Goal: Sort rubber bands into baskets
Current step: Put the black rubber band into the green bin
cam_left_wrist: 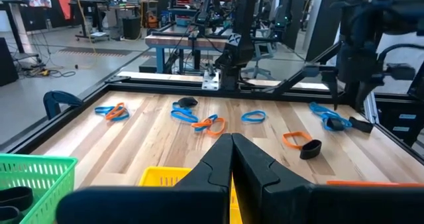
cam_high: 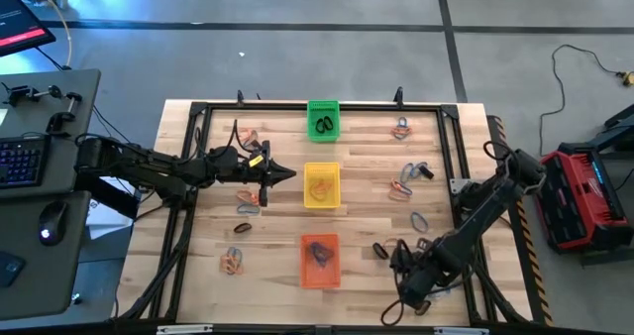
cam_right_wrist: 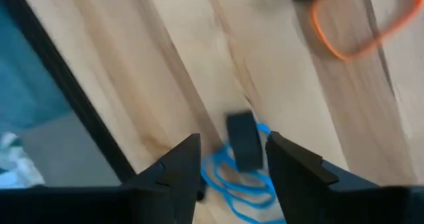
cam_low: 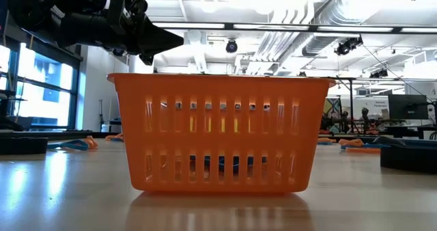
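While the right gripper (cam_right_wrist: 232,161) hung low over the table's near right corner, its fingers stood apart on either side of a black band (cam_right_wrist: 242,140) lying on a tangle of blue bands (cam_right_wrist: 232,184), with nothing yet pinched between them. An orange band (cam_right_wrist: 358,25) lay a little farther out on the wood. The left gripper (cam_high: 287,174) was pressed fully shut, its tip just beside the yellow basket (cam_high: 321,186); whether it carried a thin band could not be told, since the left wrist view showed the two fingers meeting in front of the table.

Outward from there, the sorting looked partly done. The green basket (cam_high: 323,120) at the far edge held dark loops, the yellow one held a pale orange loop, and the orange basket (cam_high: 320,260) nearest the front held a dark or bluish clump that also showed through its slots in the low view.

Much was left, by my judgement. Loose bands lay in small clusters on both sides of the basket row: several on the left side (cam_high: 248,201) and a string of them down the right side (cam_high: 408,176). Both halves of the table needed more trips, so the job seemed nearer its start than its end.
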